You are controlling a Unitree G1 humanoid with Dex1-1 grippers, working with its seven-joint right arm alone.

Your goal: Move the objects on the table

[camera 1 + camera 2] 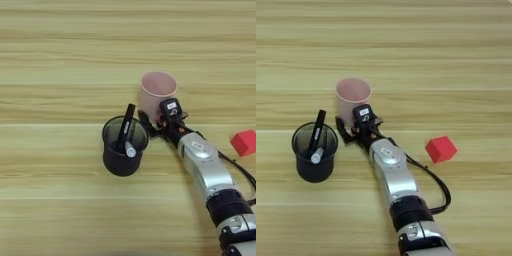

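A pale pink plastic cup (158, 91) stands upright mid-table. In front of it and to its left is the black mesh pen cup (123, 146), with a black marker and a white-ended one (125, 134) leaning inside. My right gripper (157, 118) is at the near base of the pink cup, closing. One black finger (145, 123) points into the gap between the two cups; the other sits against the pink cup's lower right side. Nothing is held. The small red cube (441, 148) lies apart, to the right of my silver forearm (390, 167).
The forearm runs from the bottom edge up and left across the light wood-grain table (60, 60). A black cable (438, 182) loops off its right side towards the cube.
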